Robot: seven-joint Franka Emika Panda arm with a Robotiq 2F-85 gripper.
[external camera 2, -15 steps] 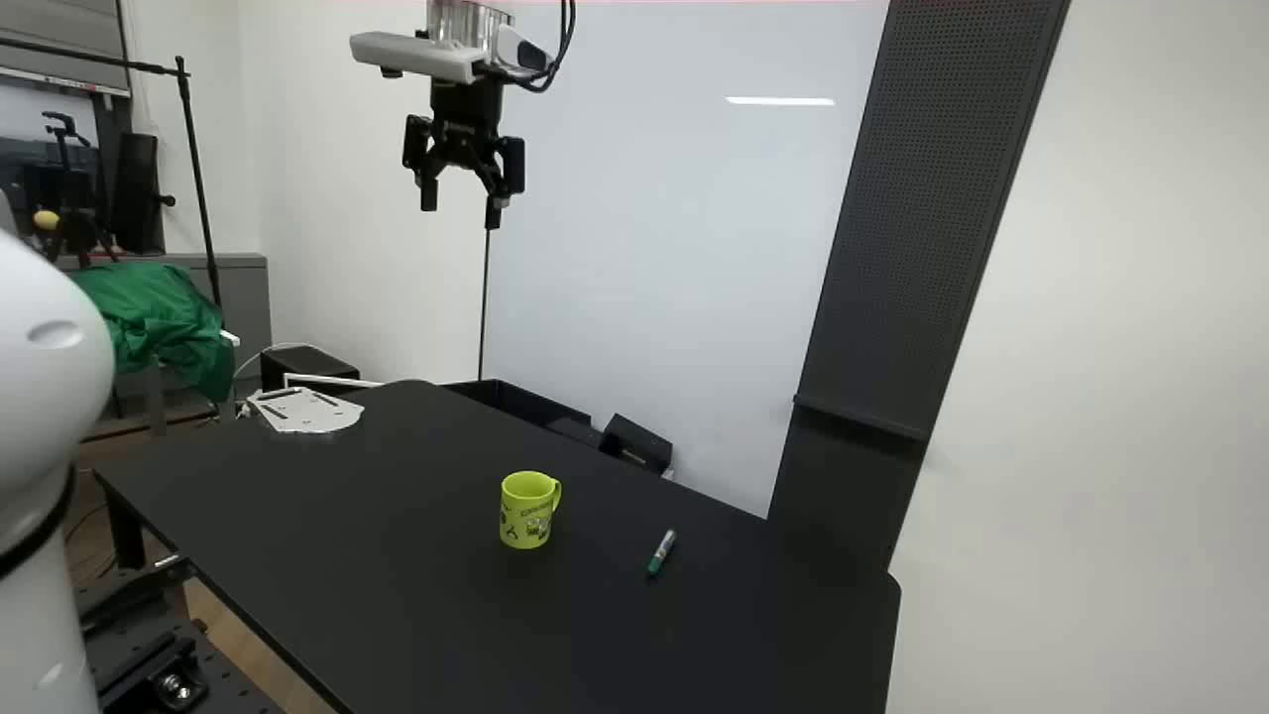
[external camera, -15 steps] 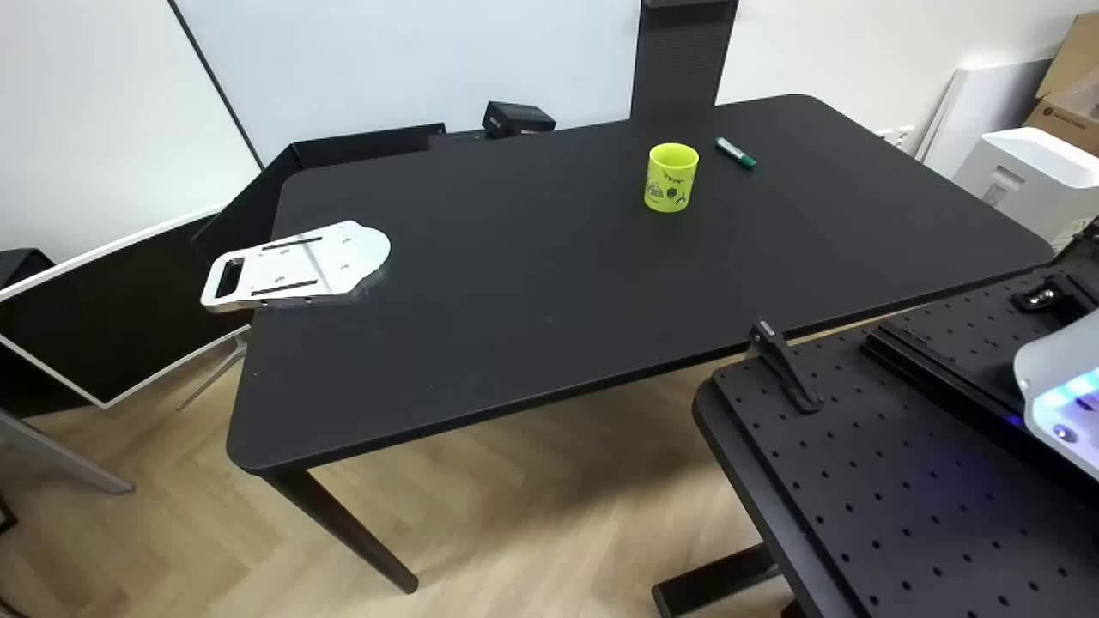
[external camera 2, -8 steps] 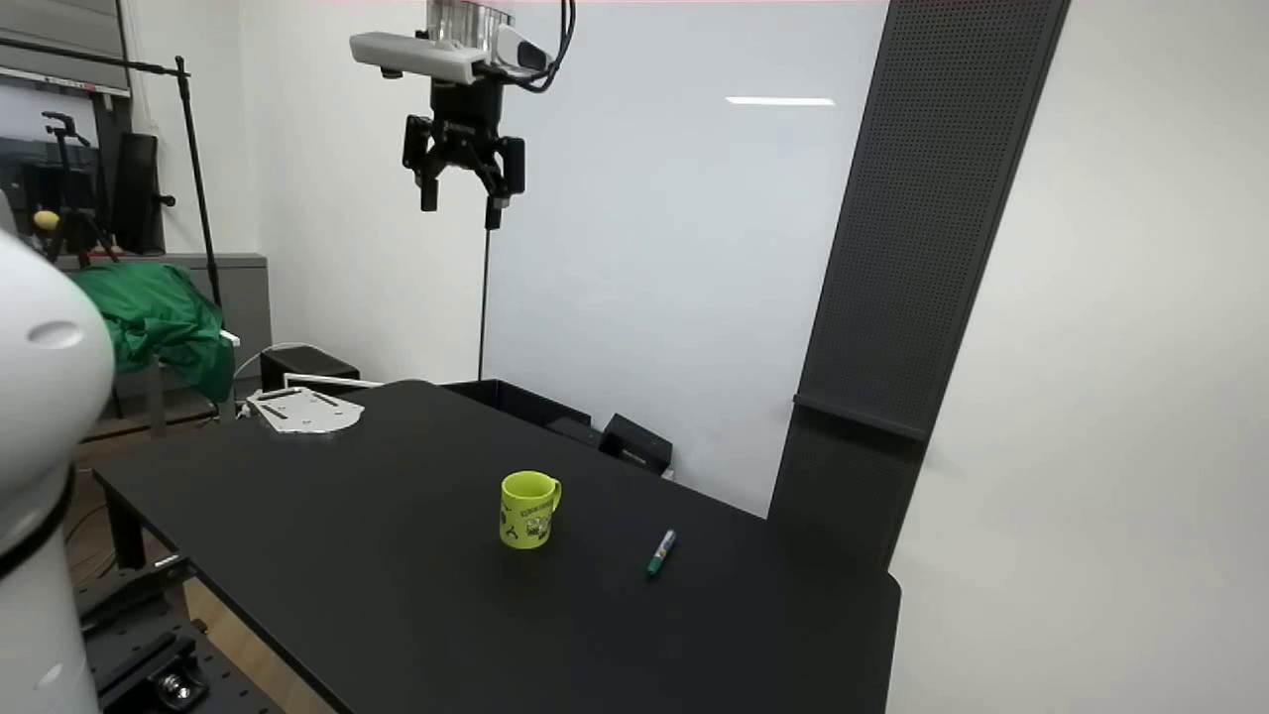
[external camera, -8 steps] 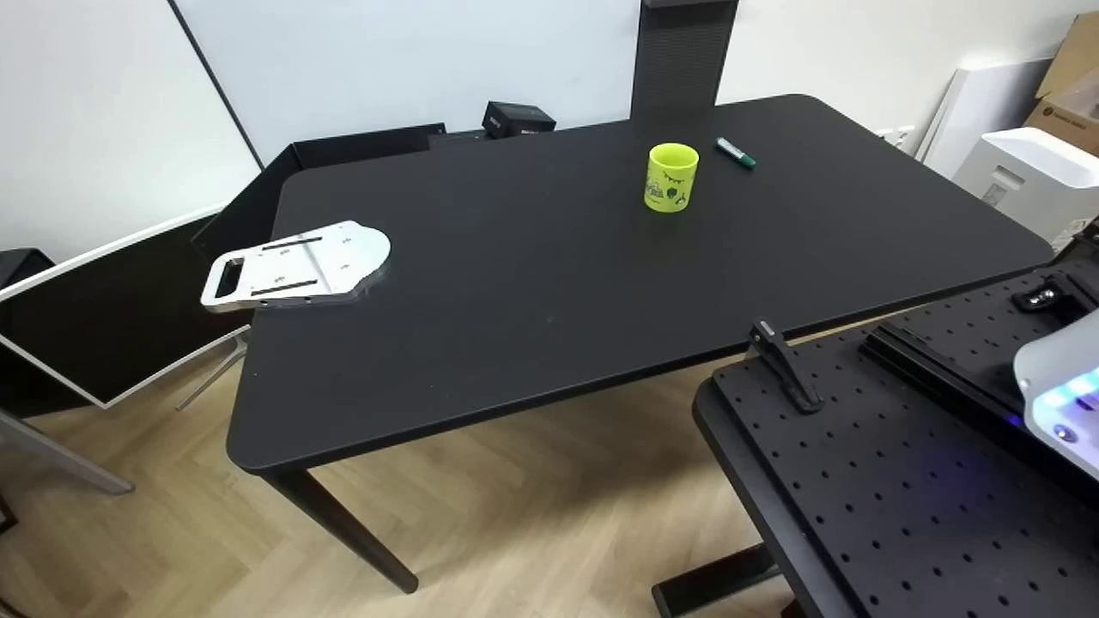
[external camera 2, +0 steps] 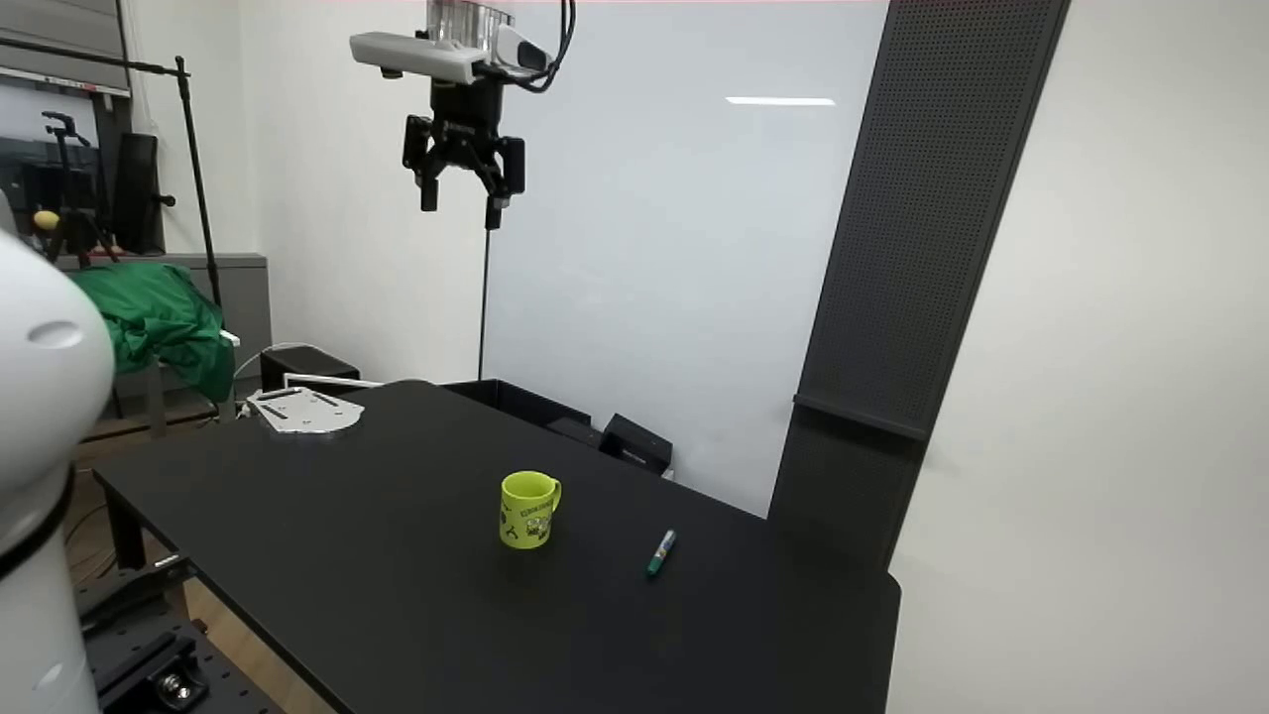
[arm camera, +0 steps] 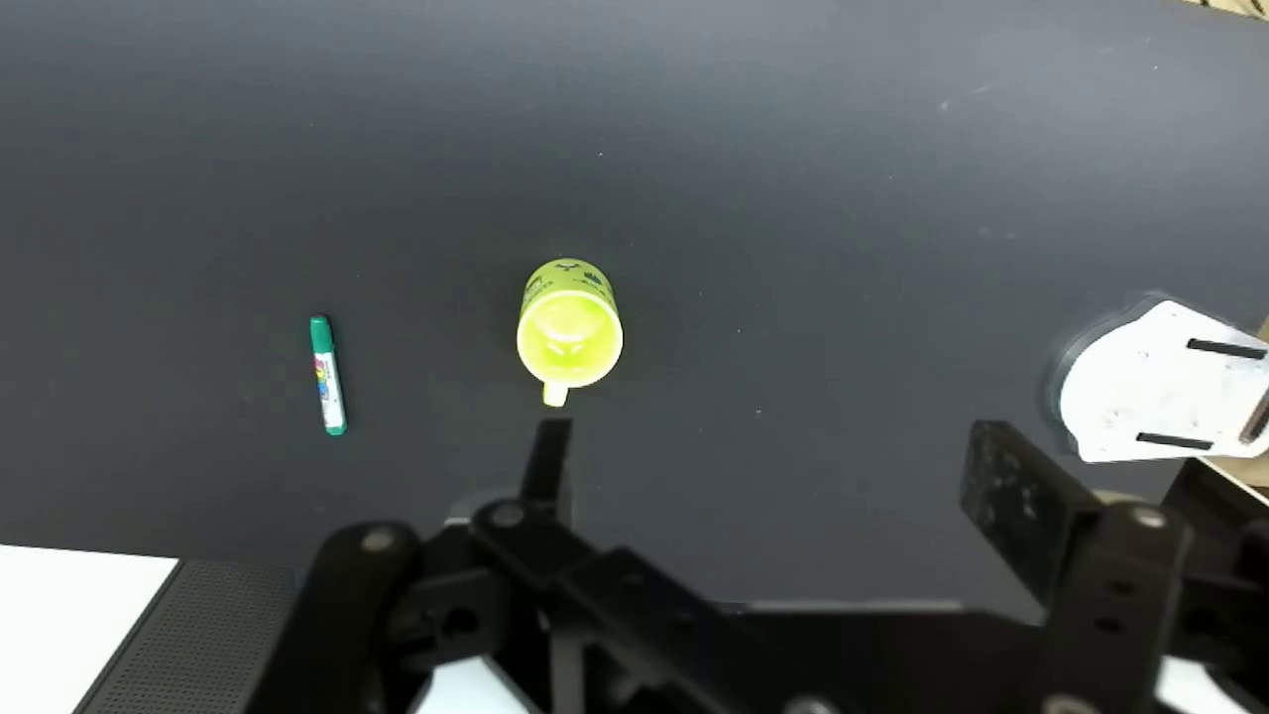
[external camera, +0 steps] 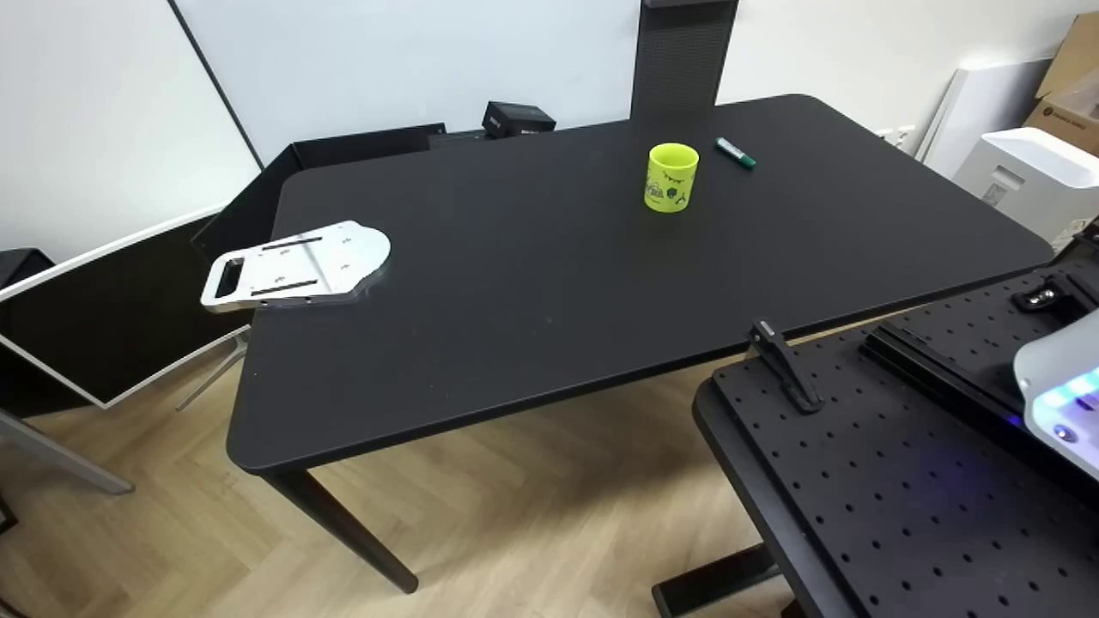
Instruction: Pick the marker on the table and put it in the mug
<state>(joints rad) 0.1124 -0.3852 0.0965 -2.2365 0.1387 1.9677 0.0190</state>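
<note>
The marker [external camera: 736, 153] is a thin stick with green ends and a white printed barrel. It lies flat on the black table [external camera: 515, 292], apart from the mug; it also shows in an exterior view [external camera 2: 661, 553] and the wrist view [arm camera: 328, 377]. The yellow-green mug [external camera: 668, 184] stands upright with dark drawings on it; it shows in an exterior view [external camera 2: 523, 516] with its handle, and in the wrist view [arm camera: 570, 337] its inside looks empty. My gripper [external camera 2: 461, 204] hangs high above the table, fingers down. In the wrist view the gripper [arm camera: 771, 441] is wide open with nothing between its fingers.
A white plate with slots [external camera: 300, 262] overhangs one end of the table. A black board with holes [external camera: 910, 463] bears the arm base beside the table. A dark box [external camera 2: 634, 444] and a whiteboard [external camera 2: 674, 248] stand behind the table's far edge.
</note>
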